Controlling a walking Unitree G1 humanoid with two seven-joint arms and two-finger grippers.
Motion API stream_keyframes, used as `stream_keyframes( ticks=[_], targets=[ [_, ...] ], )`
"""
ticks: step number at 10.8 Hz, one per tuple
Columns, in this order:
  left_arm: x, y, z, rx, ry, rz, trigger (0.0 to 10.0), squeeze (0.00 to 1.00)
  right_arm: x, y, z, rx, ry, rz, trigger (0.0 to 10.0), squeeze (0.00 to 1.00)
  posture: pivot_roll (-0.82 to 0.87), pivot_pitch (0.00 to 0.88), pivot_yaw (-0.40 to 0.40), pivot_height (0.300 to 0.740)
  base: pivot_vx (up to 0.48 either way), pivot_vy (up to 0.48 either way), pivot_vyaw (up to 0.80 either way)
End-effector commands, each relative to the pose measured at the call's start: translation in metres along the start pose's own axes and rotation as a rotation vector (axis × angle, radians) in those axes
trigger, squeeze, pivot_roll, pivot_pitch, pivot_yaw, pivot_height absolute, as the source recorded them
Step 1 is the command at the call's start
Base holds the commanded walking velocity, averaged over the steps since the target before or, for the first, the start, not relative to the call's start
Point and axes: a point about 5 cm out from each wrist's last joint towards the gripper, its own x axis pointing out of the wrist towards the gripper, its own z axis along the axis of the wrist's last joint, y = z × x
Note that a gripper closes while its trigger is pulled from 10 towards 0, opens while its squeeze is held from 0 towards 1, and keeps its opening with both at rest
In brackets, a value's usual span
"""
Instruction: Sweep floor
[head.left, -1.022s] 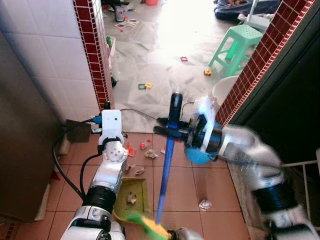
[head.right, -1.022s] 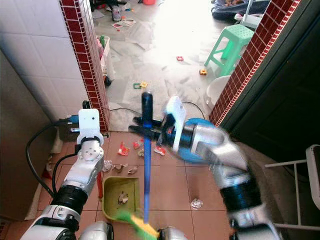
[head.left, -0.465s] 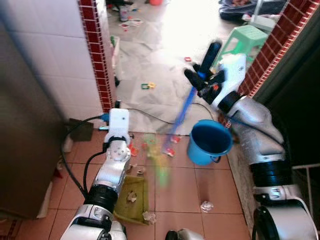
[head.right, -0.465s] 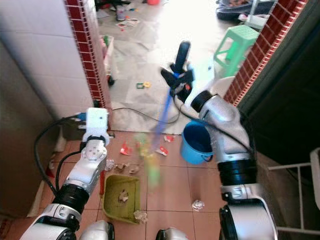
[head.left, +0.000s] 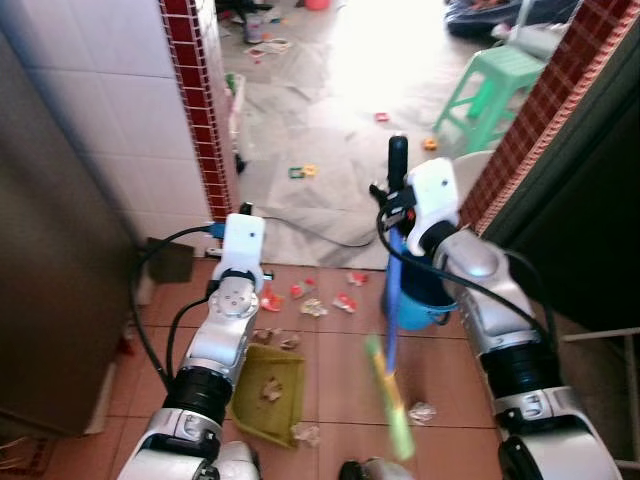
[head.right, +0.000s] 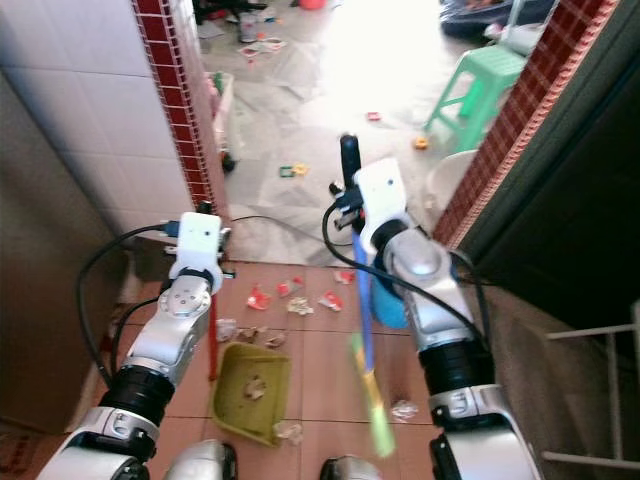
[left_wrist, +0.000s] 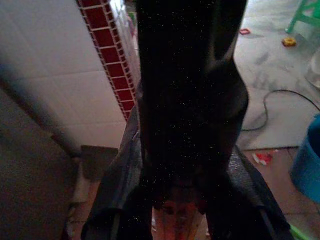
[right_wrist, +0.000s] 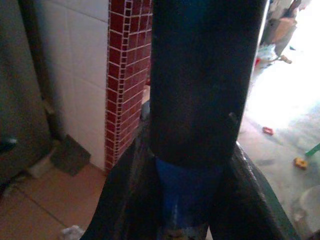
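**Broom held upright over the tiled floor**

Now, in the left eye view the right gripper (head.left: 392, 205) is closed around the blue broom (head.left: 392, 300), just under its black top. The broom stands almost upright, and its green and yellow bristles hang blurred near the floor, close to a white paper scrap (head.left: 421, 411). Behind the shaft is a blue bucket (head.left: 432, 297). The left gripper (head.left: 237, 283) holds the handle of a yellow-green dustpan (head.left: 270, 393) with some scraps in it. Red and white litter (head.left: 304, 297) lies on the brown tiles beyond the dustpan.

In the right eye view a green stool (head.right: 479, 85) stands far back on the bright floor.

In the left wrist view the fingers (left_wrist: 220, 45) are dark, close together on a red-orange handle (left_wrist: 176, 220).

In the right wrist view the fingers (right_wrist: 130, 195) press on both sides of the blue shaft
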Motion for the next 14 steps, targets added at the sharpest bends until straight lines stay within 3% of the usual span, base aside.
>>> stream_keyframes(
  ticks=[1,3,6,8,11,14],
  targets=[
    [-0.006,-0.01,-0.023,0.041,0.121,-0.06,10.0,0.0,0.0,-0.005,0.011,-0.024,-0.053,-0.03,10.0,0.0,0.06,0.071,-0.04,0.74,0.0,0.0,0.0],
    [-0.008,-0.016,-0.023,-0.015,0.13,-0.096,10.0,0.0,0.002,0.001,0.009,0.011,-0.077,-0.05,10.0,0.0,0.06,0.067,-0.055,0.74,0.0,0.0,0.0],
    [-0.011,-0.019,-0.023,-0.058,0.162,-0.097,10.0,0.0,0.003,0.01,0.002,0.071,-0.026,-0.058,10.0,0.0,0.06,0.062,-0.058,0.74,0.0,0.0,0.0],
    [-0.012,-0.022,-0.023,-0.082,0.191,-0.097,10.0,0.0,0.004,0.002,-0.007,0.154,0.044,-0.095,10.0,0.0,0.06,0.058,-0.057,0.74,0.0,0.0,0.0],
    [-0.013,-0.026,-0.023,-0.094,0.224,-0.102,10.0,0.0,0.004,0.005,-0.021,0.285,0.162,-0.113,10.0,0.0,0.05,0.054,-0.061,0.74,0.0,0.0,0.0],
    [-0.014,-0.026,-0.022,-0.117,0.249,-0.099,10.0,0.0,0.012,0.011,-0.013,0.389,0.16,-0.144,10.0,0.0,0.05,0.059,-0.054,0.74,0.0,0.0,0.0]
  ],
)
